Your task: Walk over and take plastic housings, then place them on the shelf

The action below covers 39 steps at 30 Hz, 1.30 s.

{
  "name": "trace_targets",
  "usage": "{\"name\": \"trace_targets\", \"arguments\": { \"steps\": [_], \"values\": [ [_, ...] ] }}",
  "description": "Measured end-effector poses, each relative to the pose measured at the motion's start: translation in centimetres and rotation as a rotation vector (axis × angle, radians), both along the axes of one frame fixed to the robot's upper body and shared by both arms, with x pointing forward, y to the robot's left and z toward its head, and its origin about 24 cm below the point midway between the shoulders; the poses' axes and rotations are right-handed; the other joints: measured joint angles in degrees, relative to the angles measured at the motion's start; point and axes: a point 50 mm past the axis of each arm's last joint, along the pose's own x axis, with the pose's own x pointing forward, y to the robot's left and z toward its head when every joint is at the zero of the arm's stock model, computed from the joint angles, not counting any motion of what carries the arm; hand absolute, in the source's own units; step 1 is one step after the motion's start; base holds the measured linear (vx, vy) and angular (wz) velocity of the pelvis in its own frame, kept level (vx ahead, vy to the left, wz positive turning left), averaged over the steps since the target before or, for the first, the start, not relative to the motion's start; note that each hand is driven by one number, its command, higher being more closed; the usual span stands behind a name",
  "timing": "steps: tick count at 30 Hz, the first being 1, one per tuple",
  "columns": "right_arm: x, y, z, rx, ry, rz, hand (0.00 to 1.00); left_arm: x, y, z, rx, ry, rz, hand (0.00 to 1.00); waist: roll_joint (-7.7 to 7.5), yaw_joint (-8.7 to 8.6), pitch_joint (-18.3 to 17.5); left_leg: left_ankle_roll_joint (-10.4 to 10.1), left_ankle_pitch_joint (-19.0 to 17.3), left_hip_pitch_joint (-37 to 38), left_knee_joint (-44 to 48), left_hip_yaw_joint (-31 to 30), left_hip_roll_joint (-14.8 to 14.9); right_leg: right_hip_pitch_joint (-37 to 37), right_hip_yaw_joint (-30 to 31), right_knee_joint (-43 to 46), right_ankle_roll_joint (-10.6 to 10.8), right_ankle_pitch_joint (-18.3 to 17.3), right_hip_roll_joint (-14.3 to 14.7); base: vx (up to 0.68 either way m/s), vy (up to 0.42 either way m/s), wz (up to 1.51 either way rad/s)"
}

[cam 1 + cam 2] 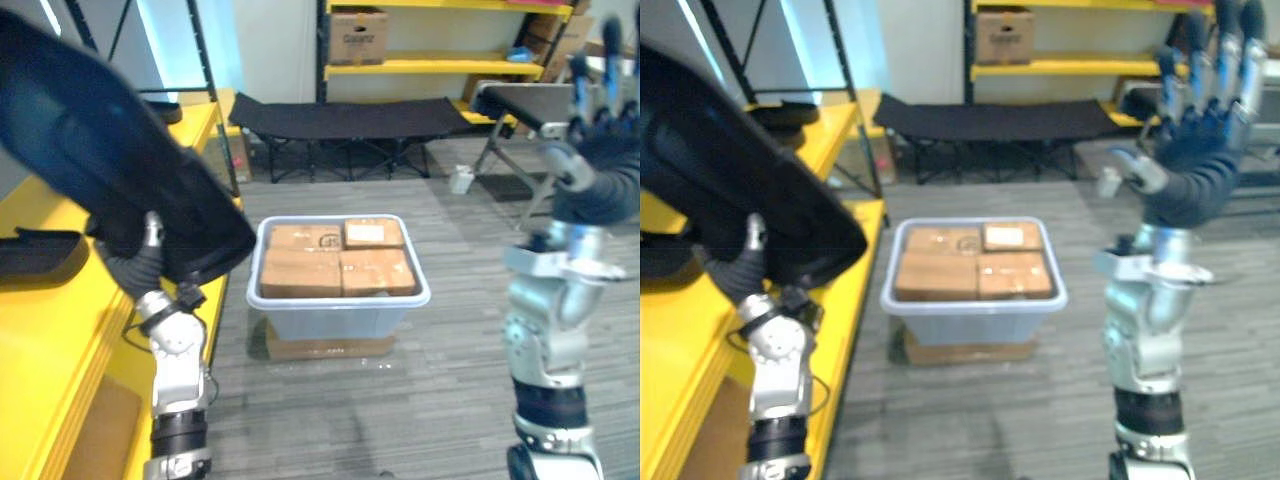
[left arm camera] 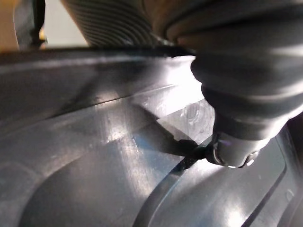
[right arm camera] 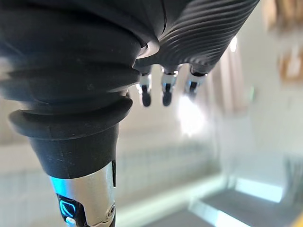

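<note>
So far left there's the yellow shelf point(image 1: 60, 340), running away from the robot along that side. One dark housing point(image 1: 35, 255) already lies flat on it, and further back on the higher level there's another dark piece point(image 1: 160, 108) that looks like a third one, can't swear to it

Just right of the shelf edge the big held housing point(image 1: 90, 150) is up in the air, right in front of the camera. Its long axis slants from upper left down to lower right, with the low end hanging out over the floor. The left robot hand point(image 1: 130, 262) is tucked under/behind it, pressed against the inner face in the left wrist view. How it's gripping I can't tell, that part is hidden by the housing itself

So the relation that matters is that the shelf lies directly left of the load, and the left arm is the near one by far. I'd guess the placing needs a swing left plus levelling the slant

Middle of the floor: one pale bin point(image 1: 335, 299) with four cardboard boxes point(image 1: 340, 270) packed in it, and a black cot point(image 1: 350, 118) behind

Right side: the right robot hand point(image 1: 1205, 110) is raised high, fingers straight and spread, holding nothing, well away from the shelf
</note>
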Motion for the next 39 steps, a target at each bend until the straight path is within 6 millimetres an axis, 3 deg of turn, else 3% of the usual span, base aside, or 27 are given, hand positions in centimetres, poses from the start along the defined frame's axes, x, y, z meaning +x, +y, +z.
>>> {"name": "trace_targets", "arguments": {
  "steps": [2,3,9,12,14,18,25,28,34,37,39],
  "values": [
    [-0.8,-2.0,-3.9,0.104,0.166,-0.055,0.00,-0.9,0.9,-0.3,0.012,-0.005,0.036,1.00,0.06,-1.09,-0.03,-0.01,0.00,0.10,-0.20,0.22,0.09,-0.10,0.19,-0.05,0.00,-0.01,0.15,0.02,0.000,-0.04],
    [-1.1,-2.3,-5.0,0.132,0.210,-0.061,0.00,-1.1,1.0,-0.4,0.013,-0.004,0.040,1.00,0.07,-1.28,-0.03,-0.01,0.00,0.07,-0.27,0.32,0.08,-0.22,0.28,-0.05,0.00,-0.01,0.15,0.01,0.003,-0.10],
    [-4.2,-3.2,-17.6,0.417,0.690,-0.180,0.00,-3.5,1.5,-0.9,-0.006,-0.056,0.044,1.00,0.41,-2.71,0.19,0.00,-0.04,-0.15,-0.80,1.49,-0.16,-1.09,1.73,-0.10,0.29,-0.04,0.09,0.00,0.003,-0.09],
    [-6.0,-3.2,-21.9,0.630,0.775,-0.216,0.00,-4.8,0.6,-1.0,-0.060,-0.113,-0.001,1.00,1.07,-2.53,0.61,0.09,-0.17,-0.21,-0.87,1.41,-0.24,-1.07,1.74,-0.11,0.50,-0.27,0.00,0.00,0.000,0.00],
    [-7.1,-3.5,-23.5,0.725,0.784,-0.252,0.00,-5.5,-0.2,-1.6,-0.085,-0.101,-0.039,1.00,1.85,-1.82,1.33,0.07,-0.22,-0.24,-0.87,1.29,-0.28,-0.99,1.64,-0.10,0.76,-0.74,-0.09,-0.01,0.001,0.03],
    [-6.9,-3.3,-23.3,0.689,0.757,-0.256,0.00,-6.1,-1.4,-2.4,-0.083,-0.052,-0.122,1.00,2.47,-0.92,2.50,0.06,-0.23,-0.63,-0.74,0.83,-0.21,-0.98,1.18,-0.08,0.87,-0.89,-0.08,0.00,-0.004,0.08],
    [-5.1,-2.9,-21.9,0.625,0.700,-0.234,0.00,-6.2,-2.0,-1.2,-0.093,-0.117,-0.151,1.00,0.24,0.44,4.49,0.21,-1.70,-3.32,2.62,-1.42,0.02,-1.12,-0.38,0.63,1.00,-1.00,-0.60,0.01,0.008,0.13],
    [-3.9,-2.5,-20.7,0.594,0.657,-0.181,0.00,-6.4,-1.8,-1.1,-0.106,-0.131,-0.118,1.00,0.26,0.58,5.81,0.58,-3.32,-4.52,5.45,-2.26,-0.24,-1.10,-1.15,1.31,1.37,-1.39,-1.40,0.00,0.033,0.13],
    [-1.1,0.9,-18.5,0.369,0.648,0.017,0.00,-7.7,-0.9,-0.4,-0.016,-0.115,0.027,1.00,0.69,2.68,6.21,0.81,-3.91,-6.42,6.90,-7.85,-1.11,1.69,-7.03,1.37,2.00,-2.29,-2.48,0.03,0.023,0.46],
    [1.4,4.3,-16.6,0.251,0.608,0.181,0.00,-10.2,1.1,0.7,0.095,-0.101,0.173,1.00,1.11,6.42,6.53,0.97,-4.01,-7.18,7.57,-12.19,-1.64,4.36,-11.81,1.45,2.26,-2.71,-2.79,0.03,0.029,0.76],
    [3.0,7.3,-15.2,0.173,0.572,0.300,0.00,-12.7,3.1,1.1,0.164,-0.065,0.323,1.00,1.19,10.16,6.64,1.12,-4.05,-8.22,8.14,-16.07,-2.71,5.94,-15.82,2.35,2.51,-3.86,-3.52,0.03,0.044,0.88]
  ]
}}
